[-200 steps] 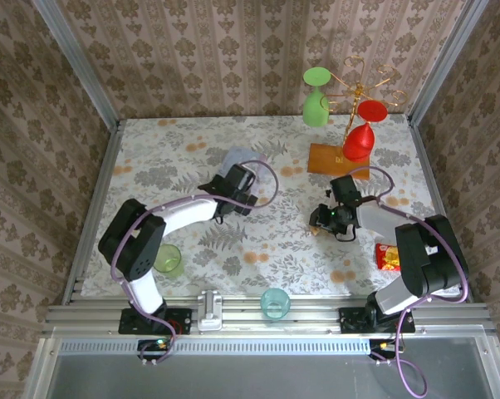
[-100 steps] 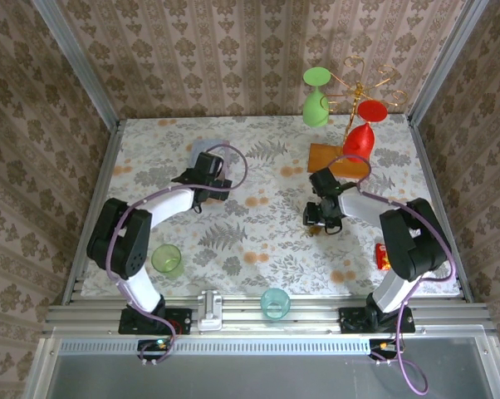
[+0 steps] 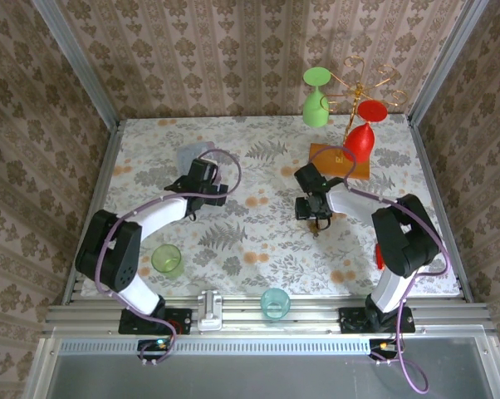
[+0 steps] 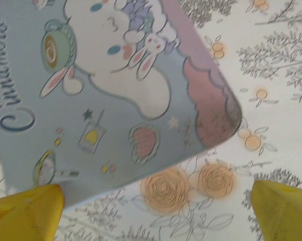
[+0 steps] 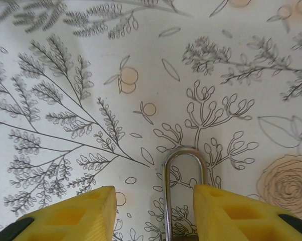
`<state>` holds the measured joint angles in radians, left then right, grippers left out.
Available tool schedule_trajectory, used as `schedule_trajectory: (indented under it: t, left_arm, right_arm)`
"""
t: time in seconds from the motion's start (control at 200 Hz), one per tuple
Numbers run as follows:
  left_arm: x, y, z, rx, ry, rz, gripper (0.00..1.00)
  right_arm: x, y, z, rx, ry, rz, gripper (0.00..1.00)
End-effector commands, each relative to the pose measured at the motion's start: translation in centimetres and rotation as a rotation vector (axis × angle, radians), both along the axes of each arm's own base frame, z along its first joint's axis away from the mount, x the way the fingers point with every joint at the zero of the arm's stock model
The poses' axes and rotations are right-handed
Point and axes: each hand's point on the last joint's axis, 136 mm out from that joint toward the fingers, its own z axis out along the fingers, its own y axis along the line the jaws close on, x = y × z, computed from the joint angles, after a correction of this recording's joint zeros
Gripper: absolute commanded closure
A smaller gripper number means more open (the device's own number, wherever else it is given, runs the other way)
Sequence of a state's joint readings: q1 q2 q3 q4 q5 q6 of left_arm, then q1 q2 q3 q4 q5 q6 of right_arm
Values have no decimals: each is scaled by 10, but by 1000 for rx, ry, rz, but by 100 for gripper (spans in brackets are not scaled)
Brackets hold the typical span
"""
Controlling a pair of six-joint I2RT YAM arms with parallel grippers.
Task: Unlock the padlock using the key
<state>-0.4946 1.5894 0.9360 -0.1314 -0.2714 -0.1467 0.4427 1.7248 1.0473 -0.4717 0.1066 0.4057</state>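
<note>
Yellow-fingered right end effector (image 5: 154, 207) has shifted left, spread astride padlock (image 5: 183, 150) shackle; left end effector (image 4: 156, 206) wide.

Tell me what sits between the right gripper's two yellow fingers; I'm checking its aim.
The padlock: its thin metal shackle loop stands between them, over the floral cloth, in the right wrist view.
</note>
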Motion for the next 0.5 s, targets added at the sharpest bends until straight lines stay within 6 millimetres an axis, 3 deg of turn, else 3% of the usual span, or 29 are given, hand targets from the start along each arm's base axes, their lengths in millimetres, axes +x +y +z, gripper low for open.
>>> schedule_trajectory:
  t: [0.0,0.19,0.255,0.29,0.31,0.325,0.375,0.495]
  left_arm:
    - [-16,1,15,-18,27,-28,2]
    - [-21,-8,78,-135,-72,-84,0]
    - [-23,3,103,-142,-144,-73,0]
    - [-24,10,111,-141,-186,-57,0]
    - [-20,28,116,-135,-216,-7,0]
    - [-19,36,118,-134,-233,13,0]
    - [-16,60,118,-131,-282,72,0]
    - [-6,118,102,-104,-315,225,0]
  right_arm:
    - [10,-6,25,-20,-78,-1,54]
    - [11,-14,46,7,-165,-51,50]
    - [13,-26,63,15,-243,-82,35]
    - [15,-35,76,15,-296,-103,18]
    - [15,-40,81,18,-322,-112,4]
    - [15,-44,85,19,-341,-123,0]
    - [16,-58,104,35,-414,-146,0]
    - [16,-101,117,-1,-506,-218,0]
